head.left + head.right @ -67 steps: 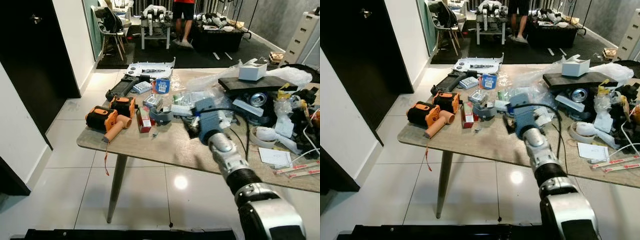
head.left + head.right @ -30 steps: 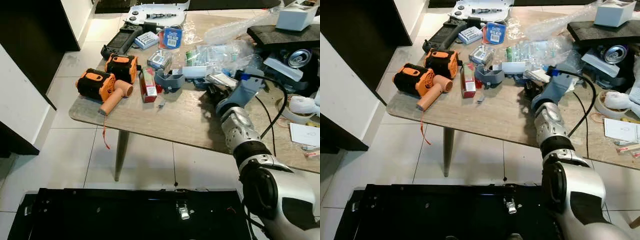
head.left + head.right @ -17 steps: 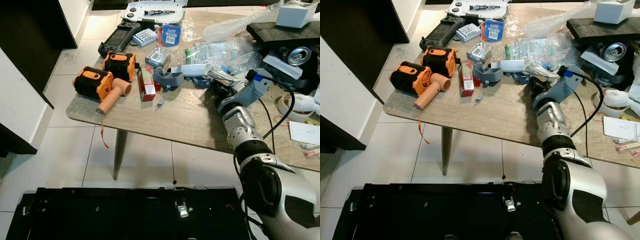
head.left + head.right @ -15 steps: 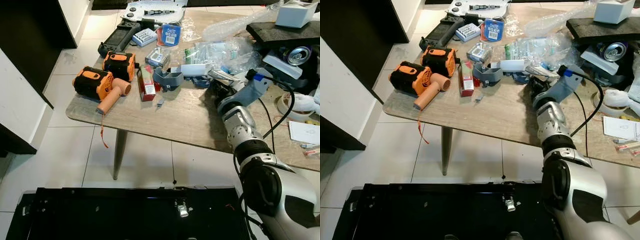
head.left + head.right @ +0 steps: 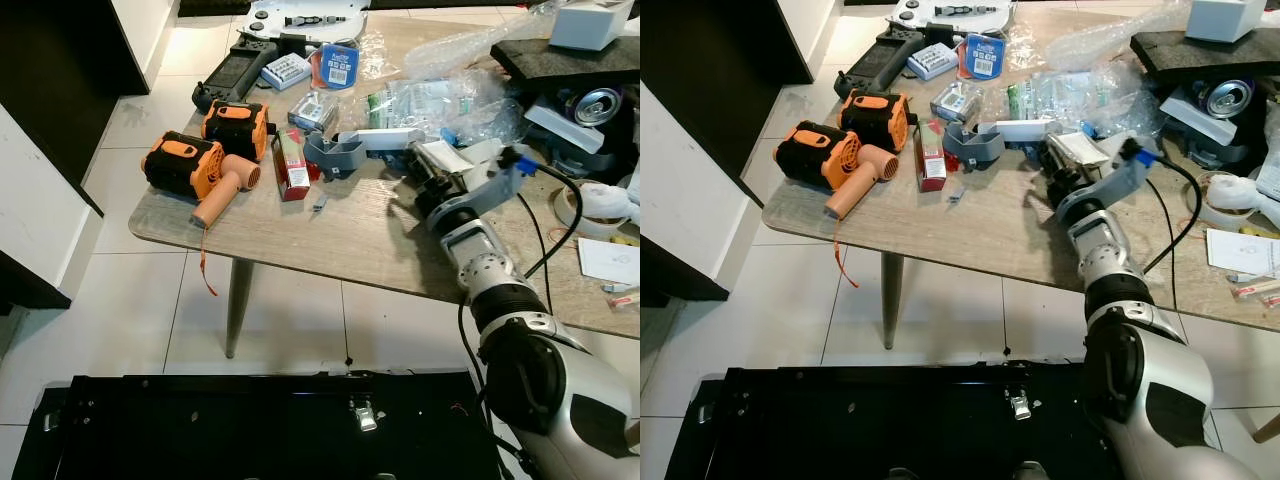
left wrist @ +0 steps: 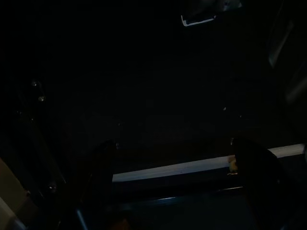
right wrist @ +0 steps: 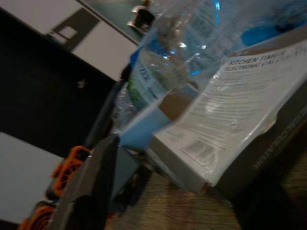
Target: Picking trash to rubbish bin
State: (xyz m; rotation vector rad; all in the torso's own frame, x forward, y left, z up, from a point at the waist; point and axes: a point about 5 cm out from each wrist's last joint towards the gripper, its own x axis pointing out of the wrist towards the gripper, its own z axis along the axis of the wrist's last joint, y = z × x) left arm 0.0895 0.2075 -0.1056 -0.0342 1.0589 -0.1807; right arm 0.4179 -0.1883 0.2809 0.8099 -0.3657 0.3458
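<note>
Cardboard box [image 5: 1077, 152] between the jaws of the right gripper [image 5: 1060, 180], fingers spread around it. Maybe slipping, knocking the plastic packaging [image 7: 168, 62] just behind.

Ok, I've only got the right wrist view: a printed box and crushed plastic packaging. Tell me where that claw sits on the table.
Observer: In the head views the right claw is near the table's middle, at the near end of the white-labelled box.
Operator: Now give me what's off to its right.
Observer: A drink can lies further right, on its side among dark clutter.
Operator: And tell me what's below, on the robot's side.
Observer: A flat black case sits on the floor in front of the table; I can't tell whether it is the bin.
</note>
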